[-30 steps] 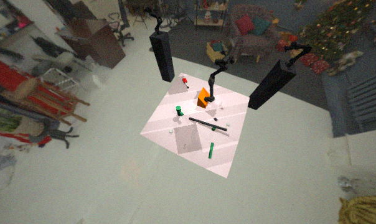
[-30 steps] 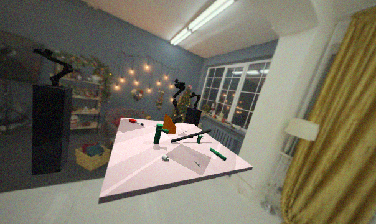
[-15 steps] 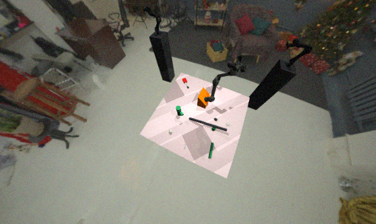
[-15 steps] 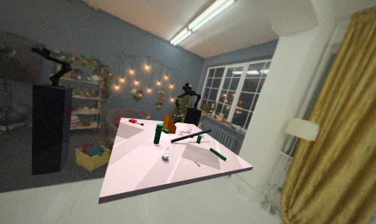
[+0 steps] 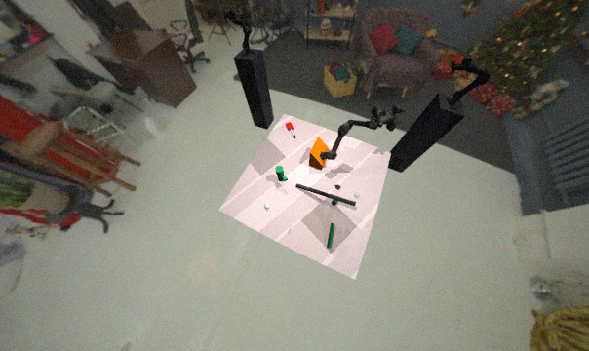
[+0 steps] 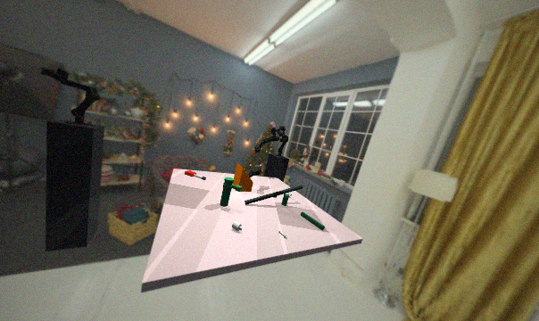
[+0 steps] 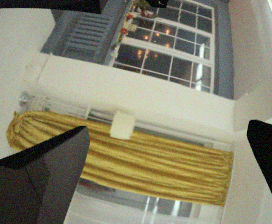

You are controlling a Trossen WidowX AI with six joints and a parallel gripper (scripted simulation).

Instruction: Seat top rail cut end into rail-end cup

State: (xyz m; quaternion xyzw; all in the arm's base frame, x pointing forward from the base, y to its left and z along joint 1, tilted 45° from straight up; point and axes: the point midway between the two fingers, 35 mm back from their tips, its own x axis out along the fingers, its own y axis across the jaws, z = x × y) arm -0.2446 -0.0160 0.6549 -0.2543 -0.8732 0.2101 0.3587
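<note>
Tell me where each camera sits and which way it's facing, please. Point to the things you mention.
Top: high above the table [image 5: 255, 214] [image 6: 198, 259], looking down; the arm [image 5: 342, 129] and its open gripper [image 5: 394, 117] show.
Exterior: off the table's near side, looking across it to the lights and window [image 6: 332, 125] [image 7: 162, 47]; the arm is to the right of the orange block [image 5: 319, 152] [image 6: 243, 179].
Wrist: on the arm, facing the window and yellow curtain [image 5: 568, 331] [image 6: 488, 147] [image 7: 152, 165]; dark fingers show.
Exterior and wrist share window and curtain.

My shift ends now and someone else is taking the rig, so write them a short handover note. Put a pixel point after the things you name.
Tool [image 5: 398, 113]: open, nothing in it, away from the rail.
Rail [image 5: 325, 194] [image 6: 274, 195]: black bar, slanting over the small green post [image 5: 334, 202] [image 6: 286, 199]; its near end looks short of the big green post [image 5: 280, 173] [image 6: 226, 193].
Done: no seating visible.
Left: seat the rail in its end cup, keep the band high, release.
</note>
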